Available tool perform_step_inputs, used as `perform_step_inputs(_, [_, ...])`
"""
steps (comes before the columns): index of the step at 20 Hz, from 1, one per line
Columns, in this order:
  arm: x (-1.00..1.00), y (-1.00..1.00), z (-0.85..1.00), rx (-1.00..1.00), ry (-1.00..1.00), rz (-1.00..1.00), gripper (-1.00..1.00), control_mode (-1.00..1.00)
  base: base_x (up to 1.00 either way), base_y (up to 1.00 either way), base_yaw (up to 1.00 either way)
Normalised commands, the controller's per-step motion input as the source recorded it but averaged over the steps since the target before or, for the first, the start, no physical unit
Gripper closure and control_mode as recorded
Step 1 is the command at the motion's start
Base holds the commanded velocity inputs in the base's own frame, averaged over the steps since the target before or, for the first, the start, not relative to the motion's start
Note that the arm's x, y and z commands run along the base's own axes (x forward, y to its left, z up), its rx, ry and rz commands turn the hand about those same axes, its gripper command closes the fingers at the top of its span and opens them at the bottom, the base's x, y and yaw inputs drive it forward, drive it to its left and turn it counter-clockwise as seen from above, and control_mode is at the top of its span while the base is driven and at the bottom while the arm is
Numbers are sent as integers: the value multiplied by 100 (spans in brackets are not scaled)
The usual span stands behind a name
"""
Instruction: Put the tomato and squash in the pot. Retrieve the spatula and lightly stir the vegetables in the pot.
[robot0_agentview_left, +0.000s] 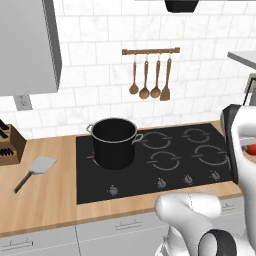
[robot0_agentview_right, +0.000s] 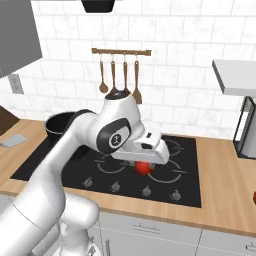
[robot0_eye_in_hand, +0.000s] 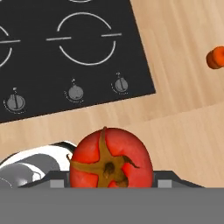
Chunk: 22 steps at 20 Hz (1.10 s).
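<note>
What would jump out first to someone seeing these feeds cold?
The red tomato fills the lower middle of the hand view, carried at the gripper above the counter in front of the black stovetop. Next comes the tall black pot standing on the cooktop's left burner. The spatula lies flat on the wooden counter left of the stove, and a small orange thing rests on the counter to its right.
</note>
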Motion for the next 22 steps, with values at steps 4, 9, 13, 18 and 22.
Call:
perform_step_inputs(4, [0,71,44,0,0,28,100,-100,0,0,0])
perform_step_inputs(9, [0,72,34,-1,0,28,100,-100,0,0,0])
perform_step_inputs(13, [9,59,18,-3,0,32,100,-100,0,0,0])
perform_step_inputs(18, [15,53,8,0,0,33,100,-100,0,0,0])
perform_step_inputs(22, [24,58,7,0,2,32,100,-100,0,0,0])
